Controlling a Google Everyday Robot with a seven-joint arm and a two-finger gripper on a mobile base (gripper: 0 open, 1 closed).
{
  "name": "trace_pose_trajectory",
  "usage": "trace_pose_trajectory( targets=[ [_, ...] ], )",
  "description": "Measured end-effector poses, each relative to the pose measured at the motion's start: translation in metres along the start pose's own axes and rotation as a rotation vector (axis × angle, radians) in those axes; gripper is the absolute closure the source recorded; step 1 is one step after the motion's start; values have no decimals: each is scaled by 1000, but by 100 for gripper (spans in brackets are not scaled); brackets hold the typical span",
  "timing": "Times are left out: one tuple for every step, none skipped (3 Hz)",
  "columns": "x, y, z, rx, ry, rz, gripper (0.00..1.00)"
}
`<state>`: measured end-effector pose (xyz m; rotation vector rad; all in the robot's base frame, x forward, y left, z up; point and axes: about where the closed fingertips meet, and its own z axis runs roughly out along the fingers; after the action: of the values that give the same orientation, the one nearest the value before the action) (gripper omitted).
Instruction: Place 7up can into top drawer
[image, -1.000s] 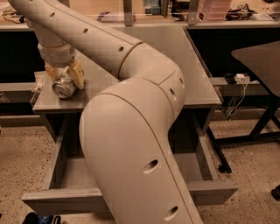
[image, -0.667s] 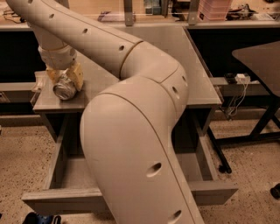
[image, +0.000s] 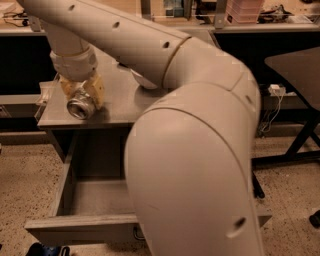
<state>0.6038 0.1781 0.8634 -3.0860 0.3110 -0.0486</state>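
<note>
My gripper (image: 82, 97) hangs over the left front corner of the grey cabinet top (image: 120, 100). Its yellowish fingers (image: 96, 90) are shut on the 7up can (image: 80, 106), which lies on its side with a silver end facing the camera. The can is held at the cabinet's front edge, just behind the open top drawer (image: 80, 200). The drawer is pulled out and its grey floor shows at the left. My big cream arm (image: 195, 150) hides the drawer's middle and right part.
A white bowl (image: 142, 82) peeks out behind the arm on the cabinet top. A dark table (image: 295, 70) stands at the right with a cable and plug below it. Speckled floor lies on both sides. A workbench runs along the back.
The gripper with the can has moved forward toward the cabinet's front edge. The arm's elbow has swung to the right.
</note>
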Motion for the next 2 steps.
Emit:
trace_pose_trajectory(
  targets=[
    [-29, 49, -14, 32, -13, 163, 100],
    [-38, 66, 0, 2, -19, 267, 100]
  ],
)
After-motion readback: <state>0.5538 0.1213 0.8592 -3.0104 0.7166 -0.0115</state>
